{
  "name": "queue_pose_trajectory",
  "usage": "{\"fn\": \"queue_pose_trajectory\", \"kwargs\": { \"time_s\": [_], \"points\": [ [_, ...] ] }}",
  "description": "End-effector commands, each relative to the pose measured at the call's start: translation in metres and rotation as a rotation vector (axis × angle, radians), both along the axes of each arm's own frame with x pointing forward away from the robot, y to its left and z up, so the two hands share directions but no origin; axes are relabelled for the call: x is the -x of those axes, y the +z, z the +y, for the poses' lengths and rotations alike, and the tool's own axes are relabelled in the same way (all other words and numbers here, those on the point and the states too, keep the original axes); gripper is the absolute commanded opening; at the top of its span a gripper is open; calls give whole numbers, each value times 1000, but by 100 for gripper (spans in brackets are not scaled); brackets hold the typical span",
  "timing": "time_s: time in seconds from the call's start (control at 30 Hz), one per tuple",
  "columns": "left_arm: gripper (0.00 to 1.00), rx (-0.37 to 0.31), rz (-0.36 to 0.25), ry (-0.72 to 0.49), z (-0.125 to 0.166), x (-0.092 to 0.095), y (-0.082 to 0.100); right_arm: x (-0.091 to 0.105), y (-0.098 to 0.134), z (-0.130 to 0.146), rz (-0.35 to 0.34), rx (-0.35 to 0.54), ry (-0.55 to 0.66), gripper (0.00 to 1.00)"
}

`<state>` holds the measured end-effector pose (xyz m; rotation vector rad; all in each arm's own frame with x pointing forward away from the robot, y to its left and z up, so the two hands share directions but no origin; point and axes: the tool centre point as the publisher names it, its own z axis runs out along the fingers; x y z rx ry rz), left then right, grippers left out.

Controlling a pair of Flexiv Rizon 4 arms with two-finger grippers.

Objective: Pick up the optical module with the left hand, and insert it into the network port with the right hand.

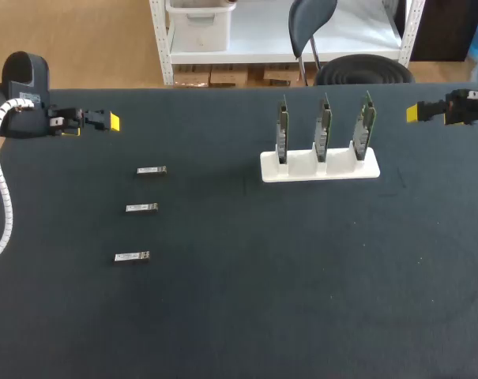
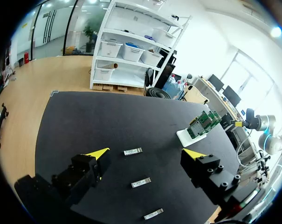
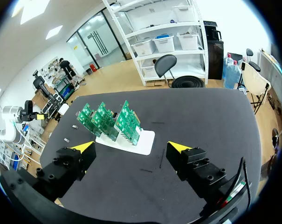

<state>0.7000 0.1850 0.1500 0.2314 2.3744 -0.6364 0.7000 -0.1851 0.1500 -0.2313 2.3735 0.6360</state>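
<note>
Three small silver optical modules lie in a column on the black table's left half: one (image 1: 152,170) farthest back, one (image 1: 141,208) in the middle, one (image 1: 132,257) nearest the front. The left wrist view shows them as well, ahead of the fingers (image 2: 133,151) (image 2: 141,182) (image 2: 153,214). A white stand (image 1: 319,167) holds three upright green network cards (image 1: 323,126); the right wrist view has it ahead of the fingers (image 3: 127,140). My left gripper (image 1: 104,121) is open at the back left, my right gripper (image 1: 419,113) open at the back right. Both hold nothing.
The black table (image 1: 246,300) reaches across the whole view. A white corrugated cable (image 1: 3,197) from my left arm hangs over the table's left edge.
</note>
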Motion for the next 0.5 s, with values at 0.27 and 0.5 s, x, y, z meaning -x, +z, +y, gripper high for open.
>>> {"fn": "queue_pose_trajectory", "kwargs": {
  "time_s": [0.27,0.5],
  "points": [
    [100,-44,-11,-52,3,-7,-3,0,0,0,0,0,0,100],
    [100,-186,-27,-302,8,-29,-15,0,0,0,0,0,0,100]
  ]
}}
